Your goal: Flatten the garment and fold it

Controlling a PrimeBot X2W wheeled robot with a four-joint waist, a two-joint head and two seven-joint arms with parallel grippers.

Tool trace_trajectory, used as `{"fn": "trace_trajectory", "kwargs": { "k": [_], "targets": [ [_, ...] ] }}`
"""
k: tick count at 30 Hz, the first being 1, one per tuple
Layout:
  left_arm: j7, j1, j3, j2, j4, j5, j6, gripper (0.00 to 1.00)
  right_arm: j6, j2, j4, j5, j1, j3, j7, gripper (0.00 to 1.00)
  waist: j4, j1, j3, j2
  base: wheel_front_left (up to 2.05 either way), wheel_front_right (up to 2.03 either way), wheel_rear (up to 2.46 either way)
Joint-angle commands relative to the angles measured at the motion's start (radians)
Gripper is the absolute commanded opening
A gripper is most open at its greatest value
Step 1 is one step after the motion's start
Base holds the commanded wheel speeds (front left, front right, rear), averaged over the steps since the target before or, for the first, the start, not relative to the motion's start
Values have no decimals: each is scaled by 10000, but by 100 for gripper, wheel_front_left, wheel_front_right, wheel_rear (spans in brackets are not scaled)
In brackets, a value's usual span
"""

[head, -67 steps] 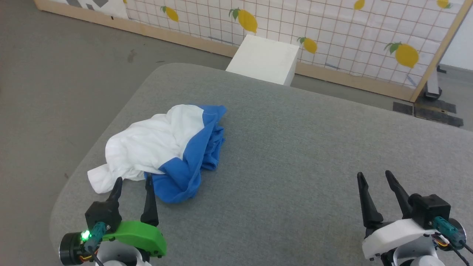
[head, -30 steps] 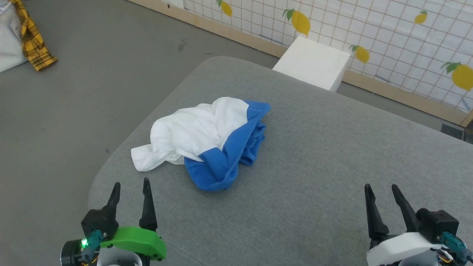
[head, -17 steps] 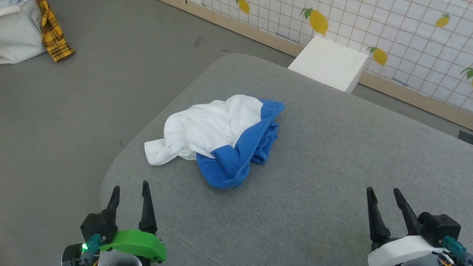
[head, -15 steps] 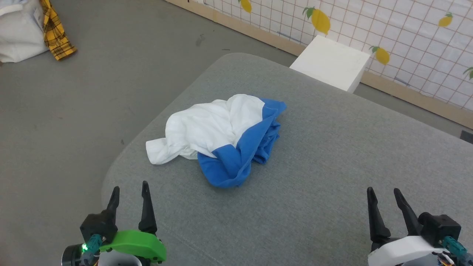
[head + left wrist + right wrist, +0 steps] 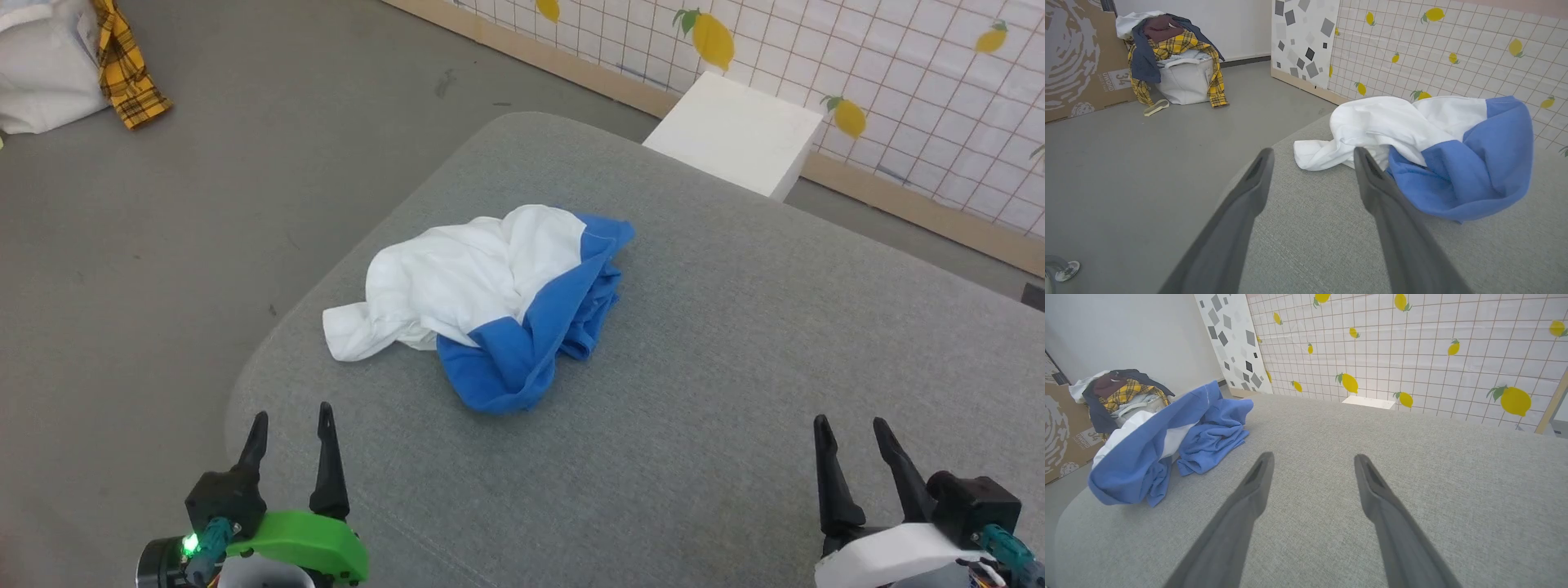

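Prob. robot test lab: lemon-print partition [image 5: 898, 73], laundry bag [image 5: 1184, 83], bare floor [image 5: 204, 212].

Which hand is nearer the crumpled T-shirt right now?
Left. The left hand hovers open just short of the T-shirt, by its white end, not touching. The right hand, also open, is far off across the grey pad.

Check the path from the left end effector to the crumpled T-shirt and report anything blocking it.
Nothing visible stands in the way. The left end effector is open and apart from the T-shirt, and between them lies bare grey fabric-covered surface.
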Motion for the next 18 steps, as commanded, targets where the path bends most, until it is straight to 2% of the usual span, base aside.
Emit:
{"fn": "trace_trajectory", "kwargs": {
  "k": [1,6,10,13,18],
  "targets": [
    [-78,-92,-49,96,63,72,10,100,-15,5,-33,-51,3,-24,-61,100,-23,0,8,65,0,0,0],
    [293,-706,-247,319,260,-42,-415,100,-15,5,-103,-158,-102,-11,-59,100,-122,0,146,65,0,0,0],
    [1231,-2007,-268,540,576,-501,-967,100,-15,5,-288,-401,-353,18,63,100,-350,0,472,65,0,0,0],
    [2426,-3249,-168,740,1162,-1312,-1420,100,-15,5,-584,-636,-584,30,255,100,-681,0,862,65,0,0,0],
    [5261,-5217,-193,1120,2390,-2550,-1687,100,-15,5,-1022,-919,-832,-27,557,100,-1349,0,1494,65,0,0,0]
  ]
}}
